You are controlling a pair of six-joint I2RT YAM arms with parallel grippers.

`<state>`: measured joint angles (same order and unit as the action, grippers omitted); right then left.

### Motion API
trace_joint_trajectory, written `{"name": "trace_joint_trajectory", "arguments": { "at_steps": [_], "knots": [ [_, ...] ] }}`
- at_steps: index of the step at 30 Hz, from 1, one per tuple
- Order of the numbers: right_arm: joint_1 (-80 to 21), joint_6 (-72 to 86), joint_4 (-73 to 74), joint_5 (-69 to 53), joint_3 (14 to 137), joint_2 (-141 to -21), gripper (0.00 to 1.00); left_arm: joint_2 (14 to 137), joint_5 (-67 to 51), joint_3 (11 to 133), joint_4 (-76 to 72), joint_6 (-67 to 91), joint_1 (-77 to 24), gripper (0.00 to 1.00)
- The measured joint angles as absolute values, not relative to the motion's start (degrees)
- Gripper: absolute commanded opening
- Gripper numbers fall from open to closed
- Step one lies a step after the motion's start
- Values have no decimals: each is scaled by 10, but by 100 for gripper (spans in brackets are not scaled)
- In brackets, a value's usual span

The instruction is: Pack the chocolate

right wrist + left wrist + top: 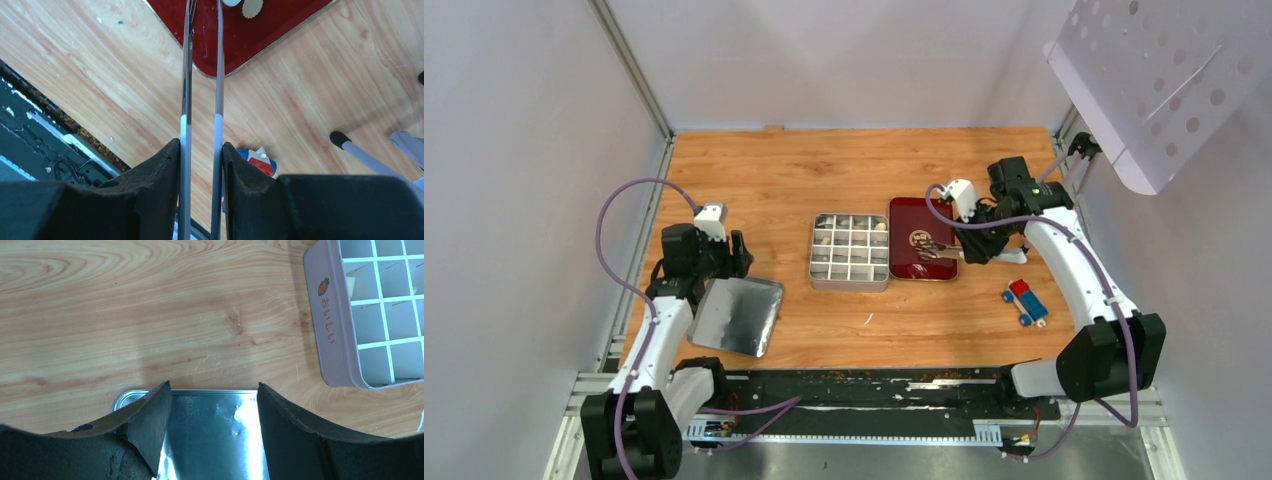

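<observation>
The compartment tin (849, 251) stands mid-table, with a few cream and dark chocolate pieces (825, 240) in its far cells. Its corner shows in the left wrist view (332, 315), where the cells in sight look mostly empty. My right gripper (973, 246) (200, 143) is shut on the long metal tongs (937, 249) (186, 75), whose tips reach over the red lid (921, 225) (270, 30). A small white piece (231, 2) lies on the lid by the tong tips. My left gripper (738, 254) (214, 385) is open and empty over the far edge of the silver tray (740, 316) (210, 430).
A small red-and-blue block (1025, 300) (261, 161) lies on the wood to the right of the lid. A round tan emblem (252, 6) is on the lid. A black rail (844, 385) runs along the near edge. A perforated white panel (1164, 70) hangs at the upper right.
</observation>
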<state>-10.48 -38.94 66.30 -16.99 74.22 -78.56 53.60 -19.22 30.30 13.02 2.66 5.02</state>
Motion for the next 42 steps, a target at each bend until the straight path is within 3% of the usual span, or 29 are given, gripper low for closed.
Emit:
{"name": "trace_joint_trajectory", "arguments": {
  "at_steps": [30, 38, 42],
  "knots": [
    [-111, -421, 640, -134, 762, -858, 39, 531, -194, 303, 130, 27, 50, 72],
    [-122, -423, 633, -130, 763, -865, 21, 531, -194, 300, 129, 27, 50, 72],
    [-124, -419, 637, -129, 784, -874, 17, 531, -194, 300, 129, 27, 50, 72]
  ]
}}
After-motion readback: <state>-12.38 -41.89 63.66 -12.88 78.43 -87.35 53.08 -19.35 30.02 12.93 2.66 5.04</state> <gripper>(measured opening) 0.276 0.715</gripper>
